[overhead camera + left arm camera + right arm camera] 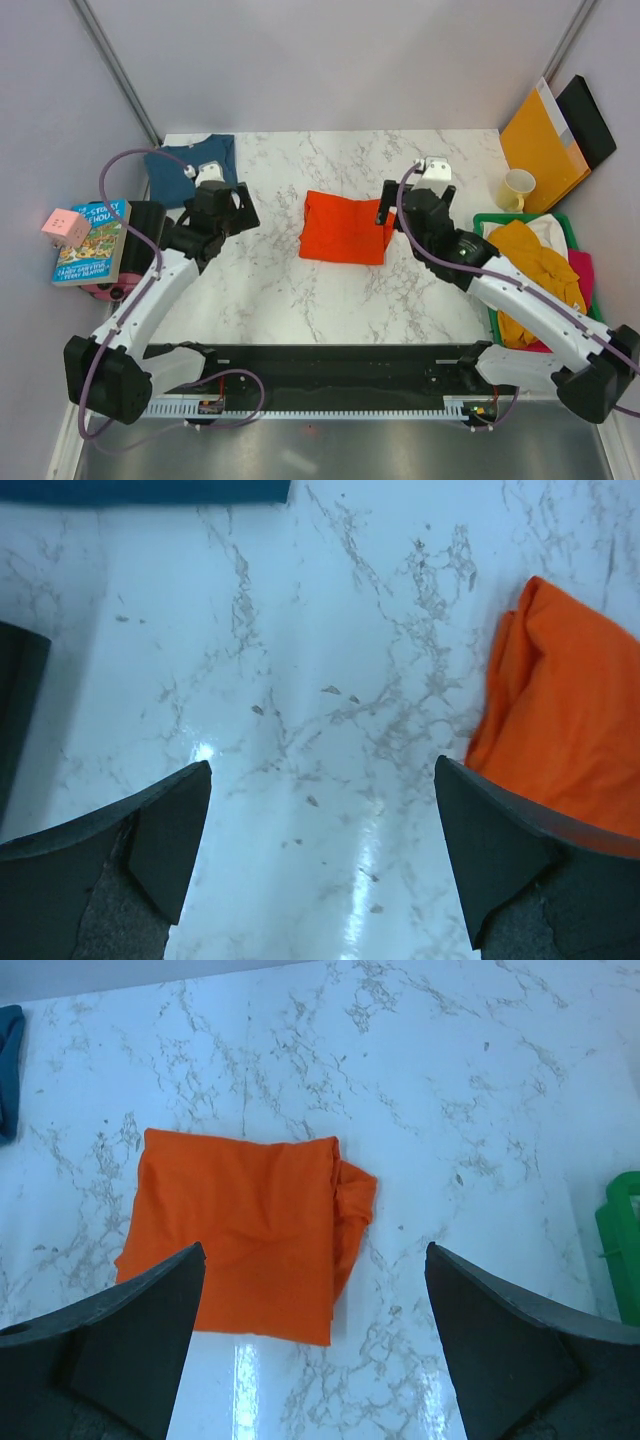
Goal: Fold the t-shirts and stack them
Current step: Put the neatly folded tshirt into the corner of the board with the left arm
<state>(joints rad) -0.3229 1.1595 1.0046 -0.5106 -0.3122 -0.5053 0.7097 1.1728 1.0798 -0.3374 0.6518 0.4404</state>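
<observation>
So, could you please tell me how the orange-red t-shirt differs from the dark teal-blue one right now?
The orange-red t-shirt is bright; the teal-blue t-shirt is dark. The orange-red one lies mid-table; the teal-blue one sits at the far left corner. The orange-red one shows whole, a folded rectangle; the left arm partly hides the teal-blue one. Both rest on the table, ungripped.
</observation>
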